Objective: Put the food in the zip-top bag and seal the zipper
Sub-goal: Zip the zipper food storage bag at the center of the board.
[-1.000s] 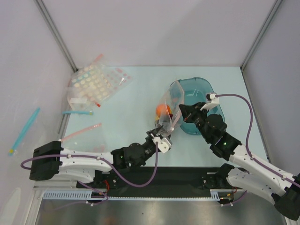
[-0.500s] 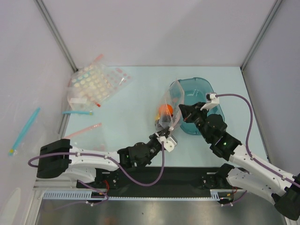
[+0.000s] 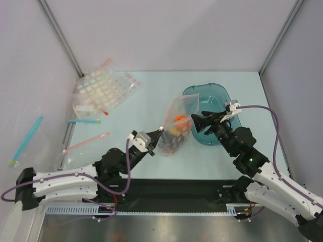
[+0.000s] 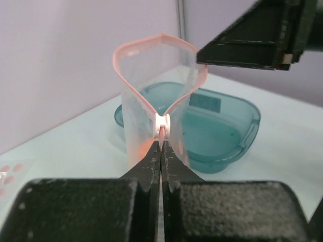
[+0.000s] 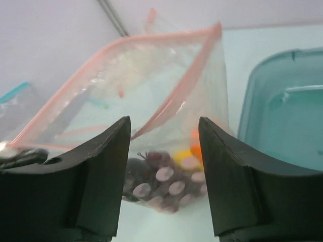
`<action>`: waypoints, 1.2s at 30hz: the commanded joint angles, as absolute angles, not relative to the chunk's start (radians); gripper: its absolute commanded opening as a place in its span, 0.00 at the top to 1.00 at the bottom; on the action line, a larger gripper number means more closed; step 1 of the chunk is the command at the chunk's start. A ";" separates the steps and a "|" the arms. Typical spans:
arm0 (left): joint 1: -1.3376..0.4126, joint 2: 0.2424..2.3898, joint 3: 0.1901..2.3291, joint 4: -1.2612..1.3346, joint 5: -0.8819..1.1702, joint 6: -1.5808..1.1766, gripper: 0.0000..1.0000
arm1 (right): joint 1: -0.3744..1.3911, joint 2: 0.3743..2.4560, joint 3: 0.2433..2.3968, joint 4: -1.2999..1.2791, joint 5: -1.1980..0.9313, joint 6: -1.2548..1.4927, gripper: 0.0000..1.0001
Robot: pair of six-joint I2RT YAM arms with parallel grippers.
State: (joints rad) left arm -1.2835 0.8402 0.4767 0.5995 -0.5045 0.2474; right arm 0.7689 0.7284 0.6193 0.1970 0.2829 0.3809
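The zip-top bag (image 3: 177, 108) stands in the middle of the table, mouth open in a loop. Inside it lies the food: an orange (image 3: 180, 121), dark grapes (image 3: 171, 141), a yellow piece (image 5: 182, 154). My left gripper (image 3: 160, 133) is shut on the near end of the pale pink zipper (image 4: 162, 123), at a small white piece. My right gripper (image 3: 194, 120) hangs open just right of the bag, touching nothing. In the right wrist view the bag (image 5: 151, 80) and the grapes (image 5: 166, 176) show between its fingers (image 5: 106, 151).
The teal tray (image 3: 212, 96) sits right behind the bag, under the right arm. Dotted bags (image 3: 103, 91) lie at the back left, with a blue-strip bag (image 3: 83, 121) and a red-strip one (image 3: 88, 141) nearer. A teal stick (image 3: 25, 138) lies off the table's left edge.
My right gripper let go of the bag's mouth and opened. My left gripper shut on the zipper end and swung left, and the bag shifted left and lower with it.
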 commanded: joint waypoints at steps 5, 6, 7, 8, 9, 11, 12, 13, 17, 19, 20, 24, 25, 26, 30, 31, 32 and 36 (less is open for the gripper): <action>-1.246 0.660 0.454 0.356 -0.278 0.048 1.00 | 0.769 0.591 0.591 0.262 -0.219 0.045 0.31; -1.244 0.655 0.454 0.338 -0.272 0.028 1.00 | 0.769 0.591 0.588 0.273 -0.312 0.028 0.31; -1.244 0.652 0.456 0.309 -0.264 0.019 1.00 | 0.770 0.591 0.586 0.284 -0.354 0.019 0.31; -1.244 0.650 0.457 0.293 -0.255 0.012 1.00 | 0.772 0.595 0.584 0.302 -0.397 0.009 0.31; -1.244 0.650 0.459 0.279 -0.239 0.011 1.00 | 0.775 0.606 0.584 0.308 -0.470 0.003 0.32; -1.244 0.641 0.456 0.244 -0.192 0.008 1.00 | 0.796 0.617 0.575 0.339 -0.520 -0.040 0.32; -1.246 0.638 0.454 0.233 -0.177 0.006 1.00 | 0.805 0.630 0.556 0.356 -0.558 -0.058 0.33; -1.244 0.632 0.450 0.221 -0.157 0.006 1.00 | 0.833 0.637 0.549 0.371 -0.574 -0.107 0.33; -1.246 0.612 0.462 0.161 -0.098 -0.017 0.99 | 0.916 0.673 0.554 0.316 -0.565 -0.254 0.32; -1.244 0.609 0.463 0.138 -0.089 -0.011 1.00 | 0.945 0.681 0.560 0.290 -0.548 -0.314 0.32; -1.244 0.614 0.463 0.138 -0.065 -0.003 1.00 | 0.951 0.684 0.558 0.287 -0.549 -0.328 0.32; -1.249 0.656 0.472 0.134 -0.023 0.021 1.00 | 0.971 0.678 0.566 0.253 -0.548 -0.374 0.33; -1.249 0.669 0.483 0.127 -0.026 0.023 1.00 | 0.976 0.675 0.568 0.247 -0.548 -0.383 0.33; -1.249 0.676 0.488 0.121 -0.025 0.025 1.00 | 0.983 0.670 0.568 0.236 -0.548 -0.402 0.34; -1.252 0.689 0.494 0.118 -0.031 0.028 1.00 | 1.014 0.680 0.569 0.213 -0.534 -0.454 0.44; -1.252 0.680 0.489 0.120 -0.038 0.028 1.00 | 1.017 0.684 0.575 0.203 -0.531 -0.459 0.45; -1.253 0.673 0.486 0.126 -0.043 0.029 1.00 | 1.023 0.698 0.583 0.196 -0.532 -0.462 0.47; -1.253 0.631 0.469 0.138 -0.066 0.028 1.00 | 1.035 0.732 0.606 0.163 -0.555 -0.483 0.48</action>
